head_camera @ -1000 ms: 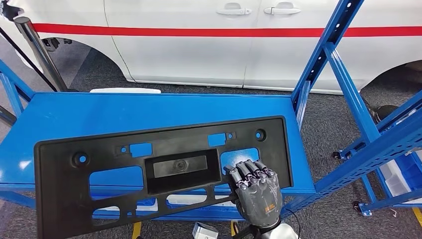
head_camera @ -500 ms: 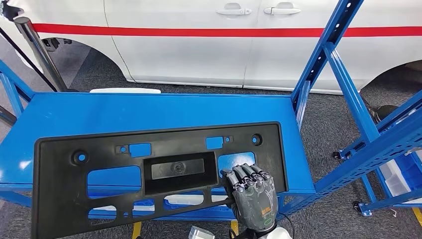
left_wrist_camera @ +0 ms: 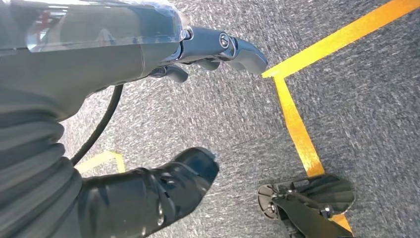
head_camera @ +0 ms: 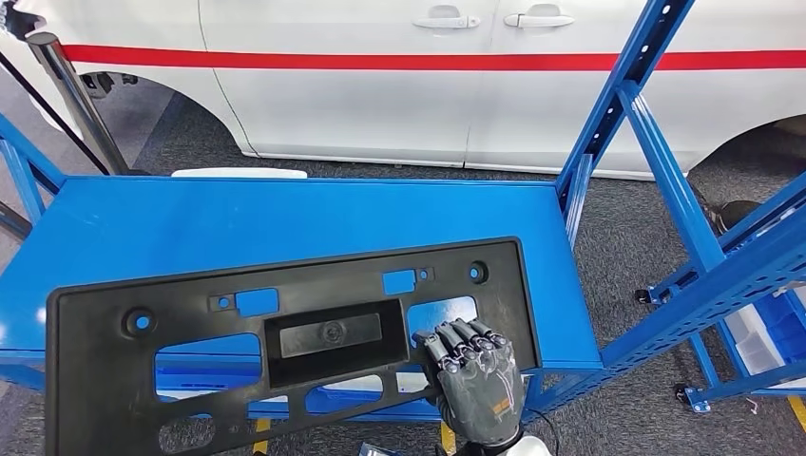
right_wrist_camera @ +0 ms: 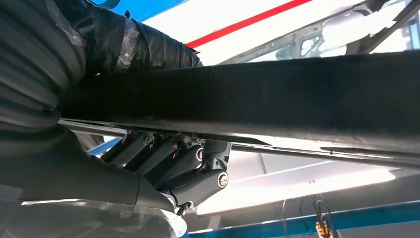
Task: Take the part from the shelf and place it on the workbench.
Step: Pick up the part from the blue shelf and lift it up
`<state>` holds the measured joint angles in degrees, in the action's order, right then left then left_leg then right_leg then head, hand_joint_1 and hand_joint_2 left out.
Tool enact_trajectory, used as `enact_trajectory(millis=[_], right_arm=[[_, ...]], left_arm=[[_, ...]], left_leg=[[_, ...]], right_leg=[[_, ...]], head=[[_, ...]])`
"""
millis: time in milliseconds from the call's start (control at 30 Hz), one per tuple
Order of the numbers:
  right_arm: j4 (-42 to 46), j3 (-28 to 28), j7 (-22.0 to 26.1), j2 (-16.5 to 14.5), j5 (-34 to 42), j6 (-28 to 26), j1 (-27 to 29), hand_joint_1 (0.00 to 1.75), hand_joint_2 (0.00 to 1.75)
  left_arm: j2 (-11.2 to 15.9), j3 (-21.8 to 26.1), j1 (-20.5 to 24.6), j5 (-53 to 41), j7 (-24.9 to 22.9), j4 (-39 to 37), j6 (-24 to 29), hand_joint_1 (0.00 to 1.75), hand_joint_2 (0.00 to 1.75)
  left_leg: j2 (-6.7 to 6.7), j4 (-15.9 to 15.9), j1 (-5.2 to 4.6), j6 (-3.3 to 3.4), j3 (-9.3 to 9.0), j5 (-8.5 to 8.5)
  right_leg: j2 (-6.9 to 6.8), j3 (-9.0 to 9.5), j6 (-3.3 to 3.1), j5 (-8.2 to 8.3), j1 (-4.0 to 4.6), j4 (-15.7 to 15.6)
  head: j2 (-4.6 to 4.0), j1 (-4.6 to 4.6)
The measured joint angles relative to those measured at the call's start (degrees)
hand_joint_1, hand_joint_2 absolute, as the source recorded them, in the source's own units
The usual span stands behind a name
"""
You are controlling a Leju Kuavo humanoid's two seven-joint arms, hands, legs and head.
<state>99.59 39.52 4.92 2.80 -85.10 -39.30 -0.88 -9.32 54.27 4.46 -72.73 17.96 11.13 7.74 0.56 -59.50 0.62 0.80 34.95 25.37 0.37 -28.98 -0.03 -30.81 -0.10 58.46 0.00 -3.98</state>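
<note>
Right robot hand [head_camera: 472, 382] gripping part [head_camera: 285, 351], corner cropped

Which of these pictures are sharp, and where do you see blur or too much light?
Head view: sharp and evenly lit, with the black part and the right robot hand clear. Left wrist view: the grey floor is sharp, and the left robot hand shows a small glare. Right wrist view: the background is overexposed to white, and the part is a dark band.
</note>
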Motion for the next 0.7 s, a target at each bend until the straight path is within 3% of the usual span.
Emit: enact_trajectory(millis=[300, 467, 533, 633, 667, 700], right_arm=[[-1.3, 0.0, 2.7, -1.3, 2.6, 0.0, 0.9, 1.75, 1.75], [-1.9, -0.2, 4.1, -2.0, 3.7, 0.0, 1.0, 1.75, 1.75], [-2.1, -0.4, 4.4, -2.1, 4.2, 0.0, 1.0, 1.75, 1.75], [-2.7, -0.9, 4.9, -2.2, 4.6, 0.0, 1.1, 1.75, 1.75], [-2.9, -1.0, 5.0, -2.2, 4.7, 0.0, 1.2, 1.75, 1.75], [-3.1, -1.1, 5.1, -2.3, 4.8, 0.0, 1.3, 1.75, 1.75]], left_arm=[[0.0, 0.0, 0.0, -0.2, -0.8, 0.0, 0.6, 0.0, 1.75], [0.0, 0.0, 0.0, -0.1, -1.4, 0.0, 0.9, 0.0, 1.75], [0.0, 0.1, 0.1, -0.1, -1.5, 0.0, 0.9, 0.0, 1.75], [0.0, 0.1, 0.1, -0.1, -1.6, 0.0, 1.0, 0.0, 1.75], [0.0, 0.1, 0.1, -0.1, -1.6, 0.0, 1.0, 0.0, 1.75], [0.0, 0.2, 0.1, -0.1, -1.6, 0.0, 1.0, 0.0, 1.75]], left_leg=[[0.0, -0.2, -0.39, 0.24, 0.05, 0.17], [-0.04, 0.4, -0.27, 0.91, -0.21, -0.02], [-0.17, 1.2, 0.12, 1.3, -0.57, -0.43], [-0.33, 1.4, 0.18, 1.42, -0.64, -0.52], [-0.34, 1.3, 0.2, 1.37, -0.64, -0.48], [-0.33, 1.2, 0.27, 1.27, -0.65, -0.42]], right_leg=[[0.0, 0.01, 0.1, -0.01, -0.42, -0.1], [-0.01, 0.2, 0.74, -0.17, -0.55, -0.1], [-0.06, -1.03, 1.04, -2.17, -0.56, 2.9], [-0.09, -6.34, 1.38, -6.74, -0.91, 13.2], [-0.1, -7.45, 1.52, -6.77, -1.08, 15.0], [-0.11, -7.56, 1.65, -5.61, -1.28, 14.7]], head=[[0.0, 0.0], [0.0, 0.0], [0.0, -0.03], [0.0, -0.02], [0.0, -0.02], [0.0, -0.03]])
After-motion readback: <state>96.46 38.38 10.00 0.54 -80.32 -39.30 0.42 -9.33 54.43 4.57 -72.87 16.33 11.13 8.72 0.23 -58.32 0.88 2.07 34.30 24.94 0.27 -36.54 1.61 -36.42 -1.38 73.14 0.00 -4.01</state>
